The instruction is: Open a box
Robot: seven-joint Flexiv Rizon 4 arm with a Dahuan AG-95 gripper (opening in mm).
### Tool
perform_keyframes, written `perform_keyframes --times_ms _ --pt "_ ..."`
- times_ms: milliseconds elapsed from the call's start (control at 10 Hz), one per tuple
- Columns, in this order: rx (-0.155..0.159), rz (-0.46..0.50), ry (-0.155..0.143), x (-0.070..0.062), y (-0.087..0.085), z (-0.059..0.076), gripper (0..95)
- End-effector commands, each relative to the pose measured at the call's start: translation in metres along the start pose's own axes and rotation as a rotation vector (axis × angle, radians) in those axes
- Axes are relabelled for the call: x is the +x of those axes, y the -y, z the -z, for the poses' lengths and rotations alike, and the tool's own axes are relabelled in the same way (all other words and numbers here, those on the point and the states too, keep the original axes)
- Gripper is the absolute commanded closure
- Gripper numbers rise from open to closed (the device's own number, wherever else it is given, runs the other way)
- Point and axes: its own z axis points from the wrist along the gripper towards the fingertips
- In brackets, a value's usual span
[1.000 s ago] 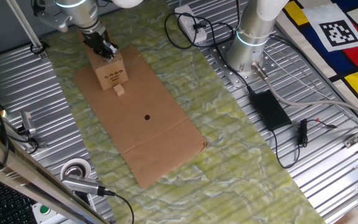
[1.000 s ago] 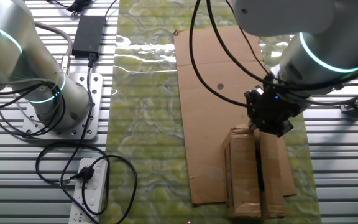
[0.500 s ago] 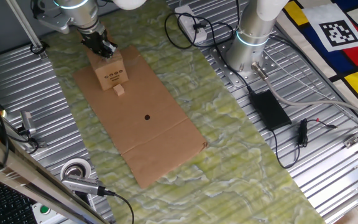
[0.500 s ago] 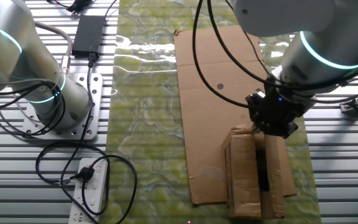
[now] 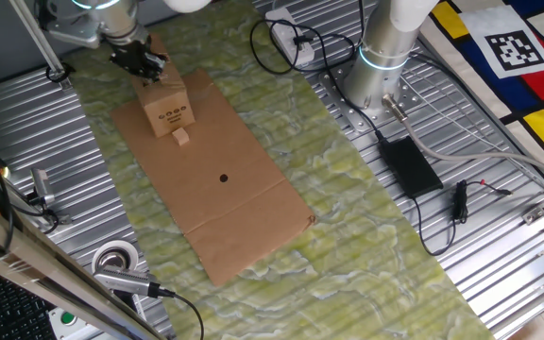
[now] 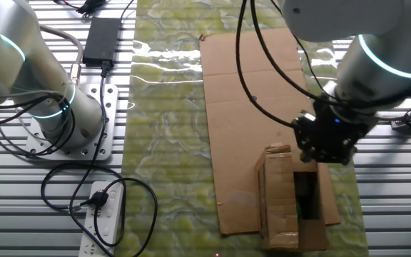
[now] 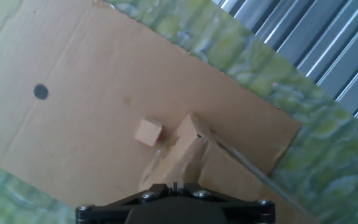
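Observation:
The box (image 5: pixel 170 113) stands on the far end of a large flat cardboard sheet (image 5: pixel 225 189), printed side facing the camera. In the other fixed view the box (image 6: pixel 278 200) has a dark gap (image 6: pixel 305 194) open between its top flaps, and the right flap (image 6: pixel 312 232) is pushed outward. My gripper (image 5: pixel 143 66) is at the box's top far edge, against that flap, and also shows from the other side (image 6: pixel 325 146). In the hand view the fingertips (image 7: pixel 173 185) are together at the bottom edge, above the box (image 7: pixel 182 152). I cannot tell if the flap is pinched.
A tiny cardboard block (image 5: pixel 182 137) lies in front of the box, also in the hand view (image 7: pixel 148 132). A second arm's base (image 5: pixel 381 66), a power strip (image 5: pixel 286 33), a power adapter (image 5: pixel 409 165) and a tape roll (image 5: pixel 116 257) surround the green mat.
My gripper has moved from the seam on top of the box outward past its edge. The flap has swung out with it and the dark gap has widened.

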Motion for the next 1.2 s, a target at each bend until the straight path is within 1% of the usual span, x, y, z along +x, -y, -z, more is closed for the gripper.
perform_keyframes --times_ms 100,300,500,600,700,900,1000,1200 --pt "0.002 0.019 -0.002 -0.003 0.013 0.000 95.0" --pt "0.016 0.031 -0.001 -0.011 0.025 -0.002 95.0" --pt "0.028 0.035 0.001 -0.017 0.031 -0.003 95.0" --pt "0.048 0.049 0.002 -0.025 0.037 -0.005 95.0" --pt "0.056 0.054 0.006 -0.028 0.039 -0.008 95.0" --pt "0.074 0.072 0.020 -0.030 0.041 -0.013 95.0" --pt "0.088 0.091 0.032 -0.032 0.042 -0.020 95.0" --pt "0.094 0.098 0.053 -0.034 0.044 -0.032 95.0"
